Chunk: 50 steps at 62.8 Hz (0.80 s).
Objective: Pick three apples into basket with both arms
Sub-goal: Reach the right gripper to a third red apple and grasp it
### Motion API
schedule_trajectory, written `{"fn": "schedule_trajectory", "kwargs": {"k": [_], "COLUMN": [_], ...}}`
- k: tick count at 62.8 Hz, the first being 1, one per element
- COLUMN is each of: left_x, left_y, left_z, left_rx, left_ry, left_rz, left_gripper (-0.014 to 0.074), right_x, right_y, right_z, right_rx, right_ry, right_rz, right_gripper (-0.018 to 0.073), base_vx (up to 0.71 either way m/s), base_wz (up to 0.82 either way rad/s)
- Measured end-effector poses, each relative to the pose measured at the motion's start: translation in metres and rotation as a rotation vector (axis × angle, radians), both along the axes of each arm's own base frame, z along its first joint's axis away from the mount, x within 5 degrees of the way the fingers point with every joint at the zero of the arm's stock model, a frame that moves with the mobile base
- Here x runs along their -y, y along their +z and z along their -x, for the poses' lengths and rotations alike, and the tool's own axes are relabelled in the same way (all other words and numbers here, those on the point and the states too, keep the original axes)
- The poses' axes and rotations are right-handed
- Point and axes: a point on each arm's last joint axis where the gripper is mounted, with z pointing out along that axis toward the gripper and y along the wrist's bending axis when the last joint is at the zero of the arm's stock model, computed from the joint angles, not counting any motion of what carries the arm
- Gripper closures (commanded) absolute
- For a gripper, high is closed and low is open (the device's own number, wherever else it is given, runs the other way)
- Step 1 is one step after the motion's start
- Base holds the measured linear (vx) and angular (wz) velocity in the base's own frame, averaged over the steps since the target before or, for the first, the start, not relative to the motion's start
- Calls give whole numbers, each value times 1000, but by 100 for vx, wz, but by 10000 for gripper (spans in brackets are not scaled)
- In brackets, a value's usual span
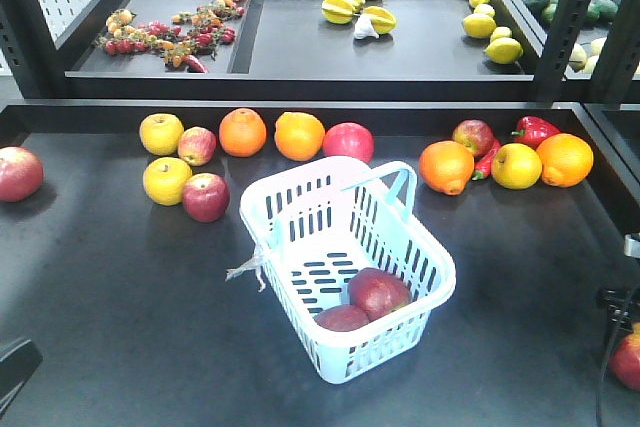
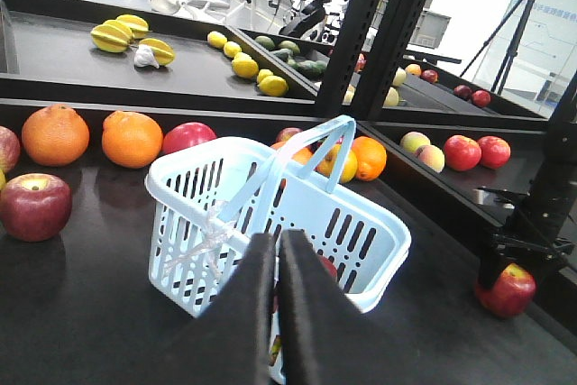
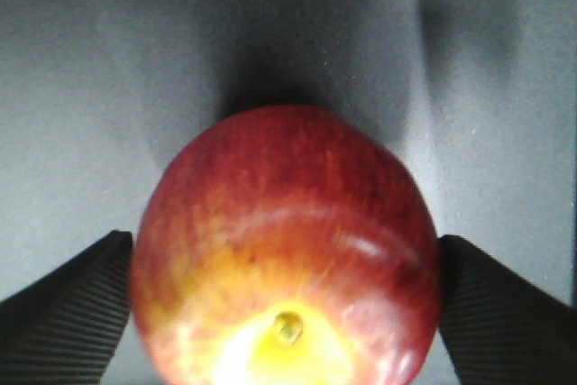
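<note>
The pale blue basket (image 1: pixel 300 209) (image 2: pixel 374 223) stands mid-table with two dark red apples (image 1: pixel 378 292) (image 1: pixel 342 319) lying in it. A third apple (image 1: pixel 628 359) (image 2: pixel 509 290) (image 3: pixel 285 241) sits at the table's right edge between the fingers of my right gripper (image 3: pixel 285 313) (image 2: pixel 510 268), whose pads (image 3: pixel 81 304) press both its sides. I cannot tell whether it is off the surface. My left gripper (image 2: pixel 276 236) is shut and empty, hovering well away from the basket at the table's near-left corner. Only a black bit of the left arm (image 1: pixel 15 362) shows in the front view.
Behind the basket lies a row of oranges (image 1: pixel 243 132), yellow apples (image 1: pixel 161 133) and red apples (image 1: pixel 205 197), with more oranges (image 1: pixel 446 167) and red peppers (image 1: pixel 535 130) at the right. A lone red apple (image 1: pixel 18 173) lies far left. Black shelf posts (image 1: pixel 565 22) rise at the right.
</note>
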Motion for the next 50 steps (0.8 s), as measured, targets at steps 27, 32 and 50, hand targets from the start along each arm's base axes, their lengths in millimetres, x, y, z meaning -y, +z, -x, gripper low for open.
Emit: {"fn": "schedule_trajectory", "kwargs": {"k": [27, 32, 50], "left_x": [0, 0, 0], "left_y": [0, 0, 0], "left_z": [0, 0, 0], "left_rx": [0, 0, 0], "left_ry": [0, 0, -1], "left_rz": [0, 0, 0], "left_gripper": [604, 604, 604], "right_x": [-6, -11, -53], "right_y": [20, 47, 153], "right_z": [-3, -6, 6], "right_rx": [70, 167, 482], "right_ry": [-4, 4, 92], "right_rz": [-51, -78, -279], "right_gripper": [323, 361, 379], "base_vx": [0, 0, 0], "base_wz": [0, 0, 0]}}
